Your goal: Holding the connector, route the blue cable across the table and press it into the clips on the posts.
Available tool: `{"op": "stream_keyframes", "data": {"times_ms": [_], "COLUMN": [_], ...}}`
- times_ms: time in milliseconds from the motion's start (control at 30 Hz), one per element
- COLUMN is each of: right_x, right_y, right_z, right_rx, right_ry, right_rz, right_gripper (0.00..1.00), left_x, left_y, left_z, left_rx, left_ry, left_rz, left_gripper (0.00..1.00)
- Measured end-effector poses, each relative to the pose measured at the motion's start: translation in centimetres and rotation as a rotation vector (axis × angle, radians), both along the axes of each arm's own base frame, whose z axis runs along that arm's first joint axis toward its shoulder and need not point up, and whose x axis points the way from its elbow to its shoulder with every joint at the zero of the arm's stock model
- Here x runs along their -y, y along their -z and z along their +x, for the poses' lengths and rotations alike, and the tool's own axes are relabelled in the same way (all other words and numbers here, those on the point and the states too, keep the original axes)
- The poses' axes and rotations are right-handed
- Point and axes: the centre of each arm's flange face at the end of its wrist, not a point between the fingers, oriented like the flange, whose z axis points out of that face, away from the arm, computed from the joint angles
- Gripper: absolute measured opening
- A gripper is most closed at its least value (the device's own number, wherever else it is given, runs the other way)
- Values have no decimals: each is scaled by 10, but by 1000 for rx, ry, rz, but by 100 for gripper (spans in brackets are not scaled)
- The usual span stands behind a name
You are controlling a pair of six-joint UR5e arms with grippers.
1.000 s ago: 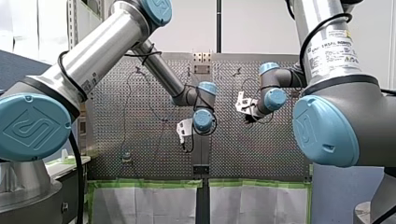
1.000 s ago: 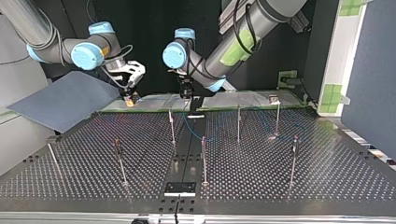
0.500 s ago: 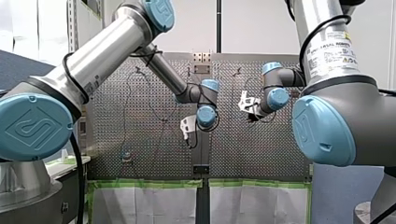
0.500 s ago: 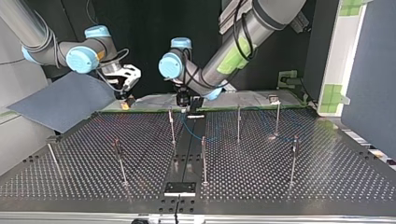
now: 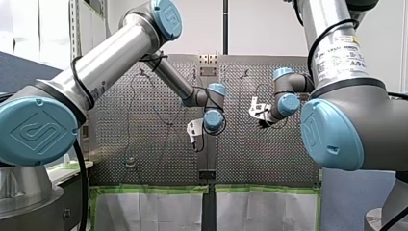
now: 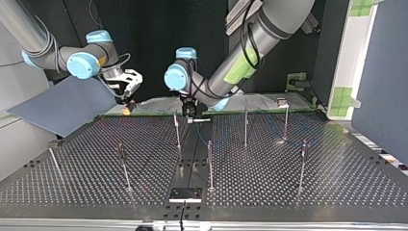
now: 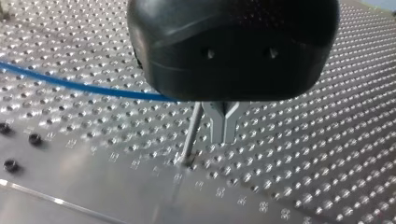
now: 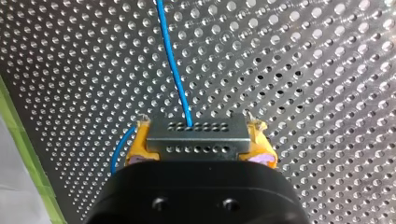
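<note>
1. Although the front view shows the table (image 5: pixel 144 159) only as a perforated sheet behind the arms, the top view shows thin upright posts (image 6: pixel 210 163) standing well apart across it.
2. My left arm (image 5: pixel 106 62) comes in at the front view's left and reaches to the middle. My right arm (image 5: pixel 337 86) comes in at that view's right. The top view shows them on crossed sides.
3. The left end effector (image 7: pixel 224 133) shows its state only in the left wrist view. Its metal fingers (image 7: pixel 219 119) are drawn together with no gap at the tips, just beside the foot of one of the posts. Below its black body, nothing is pinched between them.
4. The right end effector (image 8: pixel 198 140) is closed on the connector (image 8: pixel 196 130), with yellow pads (image 8: pixel 135 149) pressed to both ends. The top view shows this only as a yellow speck at the table's far edge, at the view's left.
5. In the right wrist view the connector is a grey metal block with rows of small holes.
6. The cable (image 8: pixel 170 56) is blue. It leaves the connector's face and runs ahead over the table, and a short loop shows beside one pad. In the left wrist view it crosses the table and passes under the black body. In the top view it is a faint line near the middle posts.
</note>
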Motion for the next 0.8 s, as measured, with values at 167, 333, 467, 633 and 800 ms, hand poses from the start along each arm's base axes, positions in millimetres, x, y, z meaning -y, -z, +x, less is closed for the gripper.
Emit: {"op": "stream_keyframes", "data": {"times_ms": [167, 333, 467, 633, 800], "right_x": [7, 13, 16, 17, 18], "right_y": [-4, -8, -9, -9, -9], "right_z": [-2, -5, -8, -11, -11], "right_rx": [5, 8, 8, 9, 10], "right_ry": [4, 11, 15, 16, 12], "right_rz": [-12, -20, -22, -23, -22], "right_gripper": [0, 0, 0, 0, 0], "left_x": [-2, -1, -1, 1, 0], "left_y": [-6, -7, -8, -12, -17], "left_z": [15, 27, 34, 35, 32], "left_rx": [6, 5, 7, 15, 18], "left_ry": [-7, -5, 3, 24, 12], "left_rz": [-6, -6, -3, 24, 64], "left_gripper": [0, 0, 0, 55, 78]}}
